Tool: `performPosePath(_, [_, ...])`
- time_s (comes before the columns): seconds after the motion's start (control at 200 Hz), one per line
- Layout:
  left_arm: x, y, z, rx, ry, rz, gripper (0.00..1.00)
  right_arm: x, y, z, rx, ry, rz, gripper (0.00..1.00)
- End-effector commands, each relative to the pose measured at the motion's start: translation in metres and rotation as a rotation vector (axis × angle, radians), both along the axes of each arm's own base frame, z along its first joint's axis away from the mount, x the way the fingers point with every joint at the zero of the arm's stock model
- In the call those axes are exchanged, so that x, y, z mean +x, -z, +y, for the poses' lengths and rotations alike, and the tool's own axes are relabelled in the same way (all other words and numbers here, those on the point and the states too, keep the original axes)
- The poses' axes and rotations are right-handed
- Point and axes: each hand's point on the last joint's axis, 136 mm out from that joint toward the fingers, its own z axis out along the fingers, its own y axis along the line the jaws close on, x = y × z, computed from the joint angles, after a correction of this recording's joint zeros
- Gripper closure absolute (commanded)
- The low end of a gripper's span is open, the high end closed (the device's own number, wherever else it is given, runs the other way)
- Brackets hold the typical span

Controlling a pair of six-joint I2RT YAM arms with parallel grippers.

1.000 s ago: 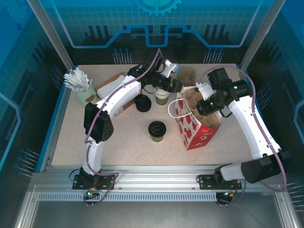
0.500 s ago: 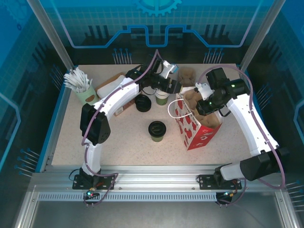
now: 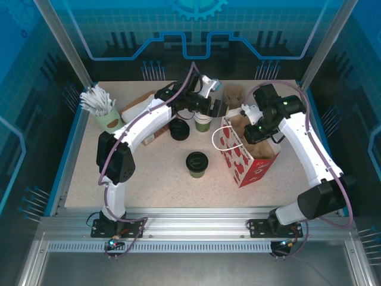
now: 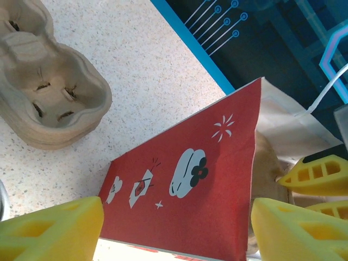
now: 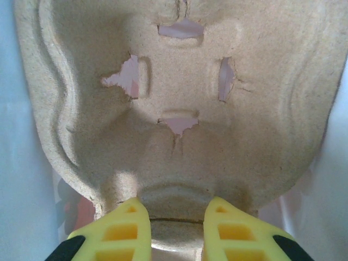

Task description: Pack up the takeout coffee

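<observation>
Opening my left gripper nearly in place over the last second, so it now hangs spread wide by the mouth of the red bag, nothing in it. My right gripper is pinched tight on the edge of the pulp cup carrier sitting inside it. So the bag looks prepped, I reckon, but the takeout coffee isn't packed yet. It's upright on the table near the bag's left side, apart from both grippers. Small green cup, round black lid on top.
</observation>
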Motion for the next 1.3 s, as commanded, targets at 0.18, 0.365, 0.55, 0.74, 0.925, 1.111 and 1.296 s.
performPosePath(0.18, [0.002, -0.049, 0.021, -0.024, -0.087, -0.123, 0.12, -0.001, 0.010, 0.006, -0.033, -0.038, 0.043, 0.82])
performPosePath(0.365, [0.001, -0.062, 0.043, -0.006, -0.172, -0.168, 0.12, 0.004, 0.018, 0.011, -0.050, -0.045, 0.050, 0.82])
performPosePath(0.55, [-0.012, -0.071, 0.067, 0.010, -0.246, -0.210, 0.13, 0.009, 0.033, 0.018, -0.036, -0.047, 0.066, 0.81])
performPosePath(0.74, [-0.032, -0.071, 0.090, 0.017, -0.307, -0.244, 0.12, 0.014, 0.051, 0.016, -0.059, -0.039, 0.071, 0.81])
performPosePath(0.925, [-0.047, -0.070, 0.103, 0.020, -0.329, -0.252, 0.12, 0.012, 0.065, 0.019, -0.066, -0.037, 0.076, 0.79])
performPosePath(1.111, [-0.053, -0.065, 0.107, 0.022, -0.333, -0.247, 0.13, 0.012, 0.079, 0.020, -0.062, -0.025, 0.085, 0.78])
performPosePath(1.296, [-0.056, -0.061, 0.110, 0.030, -0.339, -0.242, 0.13, 0.015, 0.101, 0.025, -0.060, -0.046, 0.083, 0.76])
